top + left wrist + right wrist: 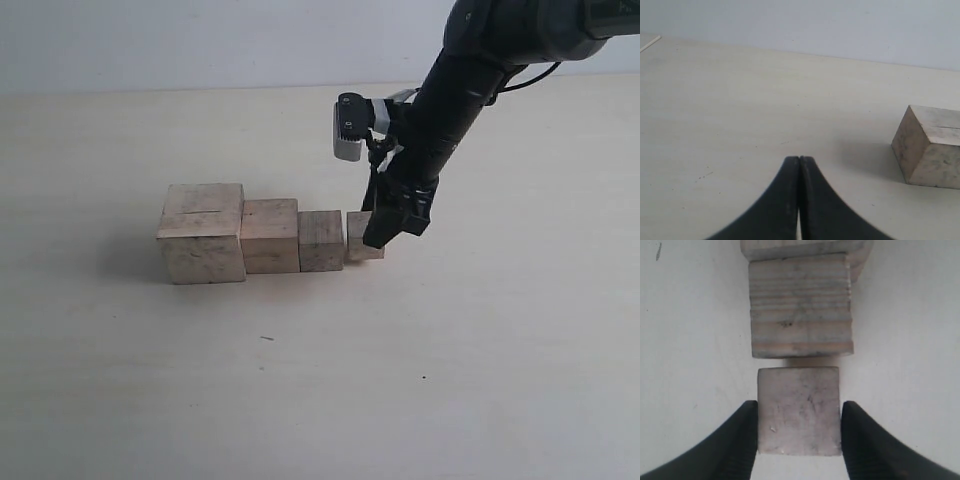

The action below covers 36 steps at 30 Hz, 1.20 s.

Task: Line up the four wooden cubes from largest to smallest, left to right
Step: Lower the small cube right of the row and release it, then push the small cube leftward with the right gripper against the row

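Four wooden cubes, pale raw wood with faint grain, stand in a close row on the table. They run from the largest cube, slit on top, at the left down to the smallest cube at the right. The right gripper is opening around the smallest cube, while the left gripper has its tips pressed together.

arm: black, matte, thick rounded segments.
wrist camera: boxy, black top over a pale grey body.
cable: thin, black.
right gripper: black fingers with finely ribbed inner faces.
left gripper: black, smooth, curved, tapering to narrow tips.
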Tool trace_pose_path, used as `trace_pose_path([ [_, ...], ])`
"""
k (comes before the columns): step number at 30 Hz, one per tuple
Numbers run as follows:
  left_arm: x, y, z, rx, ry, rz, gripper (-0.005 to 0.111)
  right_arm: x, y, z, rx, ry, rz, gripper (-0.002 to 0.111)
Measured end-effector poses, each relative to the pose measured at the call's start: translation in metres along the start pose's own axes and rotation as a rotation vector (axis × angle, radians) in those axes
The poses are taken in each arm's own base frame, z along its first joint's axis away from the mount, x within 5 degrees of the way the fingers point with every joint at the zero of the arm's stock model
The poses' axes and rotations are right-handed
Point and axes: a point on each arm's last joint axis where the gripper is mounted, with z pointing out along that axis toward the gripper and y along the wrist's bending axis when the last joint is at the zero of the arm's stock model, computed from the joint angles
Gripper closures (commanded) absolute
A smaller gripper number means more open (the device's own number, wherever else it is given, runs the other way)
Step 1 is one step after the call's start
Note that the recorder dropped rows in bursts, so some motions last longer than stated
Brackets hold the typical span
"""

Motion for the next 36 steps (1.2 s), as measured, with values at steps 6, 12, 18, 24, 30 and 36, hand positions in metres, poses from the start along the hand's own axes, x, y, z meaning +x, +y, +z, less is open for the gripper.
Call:
trace_pose_path([
  [6,0.000,0.000,0.000,0.000,0.000,0.000,0.107,0.000,0.000,0.000,0.000,0.000,0.009,0.054],
  [12,0.000,0.000,0.000,0.000,0.000,0.000,0.107,0.000,0.000,0.000,-0.001,-0.003,0.039,0.054],
  [18,0.000,0.000,0.000,0.000,0.000,0.000,0.107,-0.003,0.002,-0.013,0.035,0.004,0.117,0.054],
  [24,0.000,0.000,0.000,0.000,0.000,0.000,0.107,-0.003,0.009,-0.044,0.135,0.073,0.344,0.054],
  [30,0.000,0.000,0.000,0.000,0.000,0.000,0.107,0.012,0.011,-0.041,0.146,0.213,0.642,0.054],
  [36,0.000,0.000,0.000,0.000,0.000,0.000,0.107,0.024,0.005,-0.011,0.106,0.285,0.856,0.054],
])
